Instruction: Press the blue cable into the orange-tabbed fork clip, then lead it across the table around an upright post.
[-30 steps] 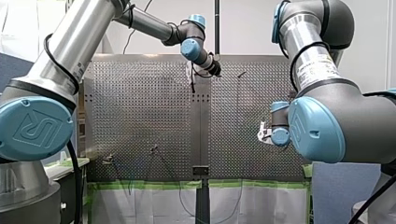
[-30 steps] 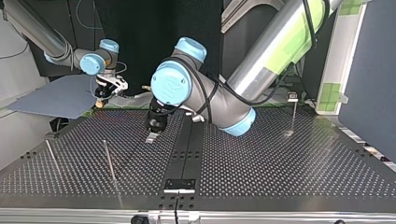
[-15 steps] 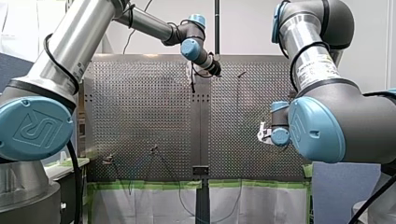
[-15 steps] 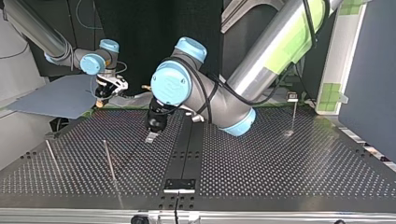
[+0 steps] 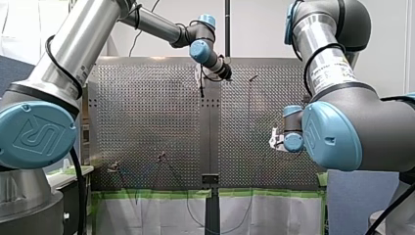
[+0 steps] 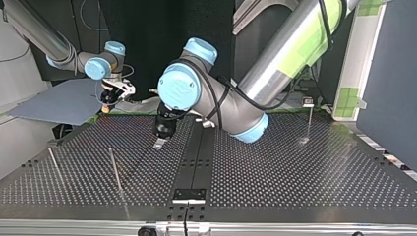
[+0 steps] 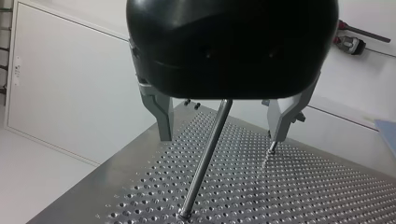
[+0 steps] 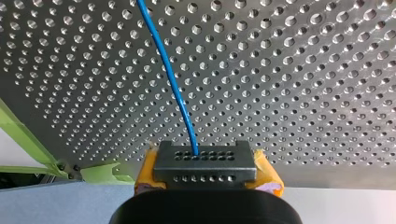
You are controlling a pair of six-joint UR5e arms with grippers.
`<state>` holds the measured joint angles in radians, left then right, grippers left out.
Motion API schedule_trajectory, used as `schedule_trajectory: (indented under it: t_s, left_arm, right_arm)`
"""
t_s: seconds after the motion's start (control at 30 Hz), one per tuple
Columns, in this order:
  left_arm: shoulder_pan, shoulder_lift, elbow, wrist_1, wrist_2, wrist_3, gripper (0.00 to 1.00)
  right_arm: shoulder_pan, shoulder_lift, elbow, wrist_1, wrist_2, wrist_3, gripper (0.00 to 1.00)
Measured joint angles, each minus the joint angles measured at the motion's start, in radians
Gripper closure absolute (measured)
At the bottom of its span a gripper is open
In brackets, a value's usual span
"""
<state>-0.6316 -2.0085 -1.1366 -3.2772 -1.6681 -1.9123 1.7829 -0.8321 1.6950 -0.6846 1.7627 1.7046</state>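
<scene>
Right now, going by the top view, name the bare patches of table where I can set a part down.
Freest: the perforated metal table's stretch between the black centre strip and the thin upright post at the view's right. Crowded: the left half, with two slanted metal rods, my left gripper low near them, and my right gripper holding the blue cable.

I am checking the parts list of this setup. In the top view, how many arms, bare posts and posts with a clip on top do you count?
Arms: 2, my left arm and my right arm
Bare posts: 2, the inner post and the outer post
Post with a clip on top: 1
Total: 5
</scene>
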Motion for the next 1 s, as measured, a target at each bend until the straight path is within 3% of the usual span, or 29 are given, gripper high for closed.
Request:
schedule_trajectory:
  t_s: [0.1, 0.33, 0.8, 1.0]
  left_arm:
    - [0.001, 0.000, 0.000, -0.002, -0.005, 0.005, 0.00]
    - [-0.002, 0.000, -0.001, -0.009, -0.012, 0.013, 0.00]
    - [-0.025, -0.001, -0.001, -0.062, -0.102, 0.073, 0.00]
    - [-0.030, -0.001, -0.001, -0.076, -0.136, 0.099, 0.00]
  right_arm:
    - [0.002, -0.008, -0.004, 0.006, -0.001, 0.000, 1.00]
    - [0.009, -0.075, -0.008, 0.060, -0.009, 0.002, 1.00]
    - [0.017, -0.213, -0.022, 0.081, -0.044, 0.009, 1.00]
    - [0.017, -0.273, -0.046, 0.117, -0.064, 0.041, 1.00]
